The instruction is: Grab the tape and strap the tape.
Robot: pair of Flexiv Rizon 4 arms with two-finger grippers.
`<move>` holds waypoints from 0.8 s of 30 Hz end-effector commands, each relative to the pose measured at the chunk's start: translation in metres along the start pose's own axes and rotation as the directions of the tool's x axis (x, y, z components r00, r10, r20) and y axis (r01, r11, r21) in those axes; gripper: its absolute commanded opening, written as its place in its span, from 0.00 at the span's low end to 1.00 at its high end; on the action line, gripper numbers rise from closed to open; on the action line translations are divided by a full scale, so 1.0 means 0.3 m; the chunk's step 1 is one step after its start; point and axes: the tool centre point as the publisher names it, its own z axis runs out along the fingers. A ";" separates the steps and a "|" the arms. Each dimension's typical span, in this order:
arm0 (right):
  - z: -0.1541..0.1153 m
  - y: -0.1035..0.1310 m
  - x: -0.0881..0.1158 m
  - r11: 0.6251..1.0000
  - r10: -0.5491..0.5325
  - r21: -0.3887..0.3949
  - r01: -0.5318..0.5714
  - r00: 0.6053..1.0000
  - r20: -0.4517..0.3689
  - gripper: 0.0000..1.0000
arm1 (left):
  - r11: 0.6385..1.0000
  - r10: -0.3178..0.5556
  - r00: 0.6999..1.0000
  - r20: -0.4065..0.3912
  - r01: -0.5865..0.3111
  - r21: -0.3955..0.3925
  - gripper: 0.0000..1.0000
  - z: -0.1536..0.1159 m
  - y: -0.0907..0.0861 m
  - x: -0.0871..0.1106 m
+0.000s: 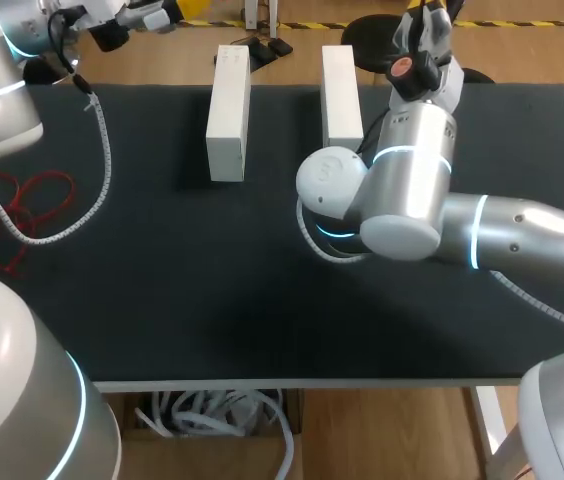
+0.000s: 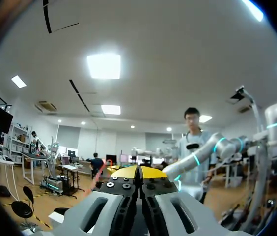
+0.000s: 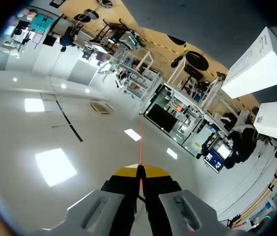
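The red tape (image 1: 22,210) lies in loose coils on the black table (image 1: 212,300) at its left edge. My left gripper (image 1: 187,12) is raised past the far left corner. In the left wrist view it (image 2: 139,171) is shut, yellow tips together, and a red strand (image 2: 99,177) runs off beside one fingertip; whether the strand is pinched does not show. My right gripper (image 1: 427,8) is up beyond the far edge at the right. In the right wrist view it (image 3: 140,169) is shut on a thin red tape strand (image 3: 140,142) that leads straight out from between its tips.
Two white boxes (image 1: 228,110) (image 1: 342,95) stand side by side at the back middle, also seen in the right wrist view (image 3: 256,69). The right arm's elbow (image 1: 402,200) hangs over the table's middle right. A white cable (image 1: 102,170) trails from the left arm.
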 end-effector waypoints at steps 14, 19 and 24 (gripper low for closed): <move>0.000 -0.005 0.002 1.000 -0.002 -0.005 0.002 1.000 0.002 0.00 | 1.000 0.003 1.000 -0.004 -0.003 0.004 1.00 -0.007 -0.010 -0.028; 0.000 -0.005 0.002 1.000 -0.002 -0.005 0.002 1.000 0.002 0.00 | 1.000 0.006 1.000 -0.005 -0.006 0.002 1.00 -0.006 -0.010 -0.042; 0.000 -0.005 0.002 1.000 -0.002 -0.005 0.002 1.000 0.002 0.00 | 1.000 0.010 1.000 -0.017 -0.010 0.003 1.00 -0.003 -0.011 -0.058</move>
